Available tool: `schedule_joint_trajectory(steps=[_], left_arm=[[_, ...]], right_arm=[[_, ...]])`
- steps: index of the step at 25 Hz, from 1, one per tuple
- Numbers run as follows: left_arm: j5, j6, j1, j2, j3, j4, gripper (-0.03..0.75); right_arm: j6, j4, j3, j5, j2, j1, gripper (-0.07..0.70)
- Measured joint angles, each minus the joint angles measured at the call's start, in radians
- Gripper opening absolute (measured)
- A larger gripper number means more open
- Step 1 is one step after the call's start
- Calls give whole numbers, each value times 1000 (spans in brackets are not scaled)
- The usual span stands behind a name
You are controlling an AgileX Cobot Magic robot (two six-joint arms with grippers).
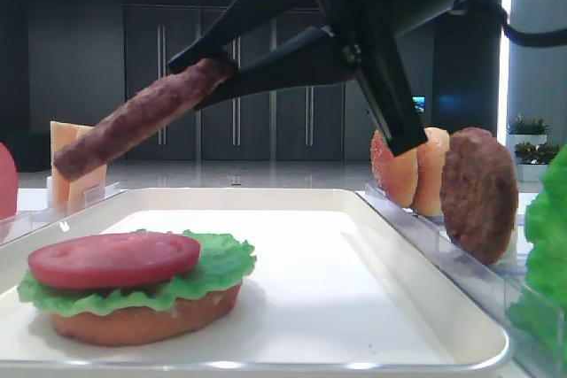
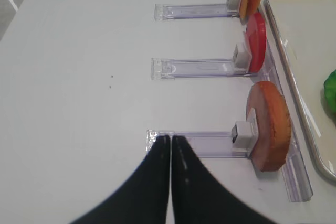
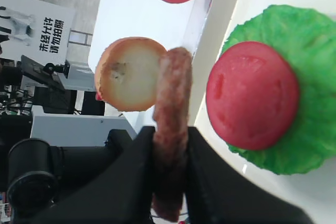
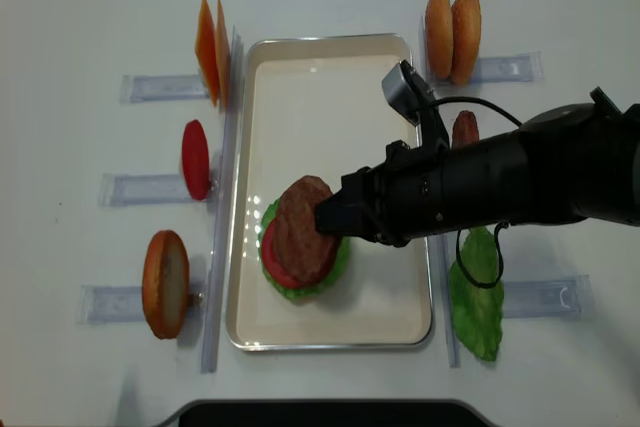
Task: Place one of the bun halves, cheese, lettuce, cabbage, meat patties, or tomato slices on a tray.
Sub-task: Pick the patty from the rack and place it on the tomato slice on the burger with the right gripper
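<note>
My right gripper (image 1: 204, 77) (image 3: 170, 132) (image 4: 335, 215) is shut on the edge of a dark reddish-brown meat patty (image 1: 133, 126) (image 3: 172, 108) (image 4: 300, 217). The patty hangs tilted above the cream tray (image 1: 354, 307) (image 4: 330, 97). Below it on the tray lies a stack: a bun half (image 1: 151, 320), ruffled green lettuce (image 1: 221, 263) (image 3: 310, 51) and a red tomato slice (image 1: 113, 258) (image 3: 252, 95) on top. From overhead the patty covers most of that stack. My left gripper (image 2: 170, 139) is shut on nothing, over the white table at the end of a clear holder (image 2: 199, 142).
Left of the tray, clear holders carry cheese slices (image 4: 210, 52), a tomato slice (image 4: 195, 159) and a bun half (image 4: 165, 282) (image 2: 270, 124). To its right stand two bun halves (image 4: 452, 22), a second patty (image 1: 478, 192) and lettuce (image 4: 477, 297).
</note>
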Motion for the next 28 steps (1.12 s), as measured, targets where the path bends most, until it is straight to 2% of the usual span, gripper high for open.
schedule_joint_trajectory(steps=[5,10,17,26,28], left_arm=[[0,0,0,0,0,0,-7],[0,0,0,0,0,0,-7],[0,0,0,0,0,-1,-7],[0,0,0,0,0,-1,-7],[0,0,0,0,0,-1,-7]], right_arm=[[2,1,-26,-23,9,39,115],[3,1,-26,-45,10,40,115],[3,1,-26,-49,11,40,114],[-3,1,-26,0,16,24,114],[-8,1,-27,31,40,16,113]])
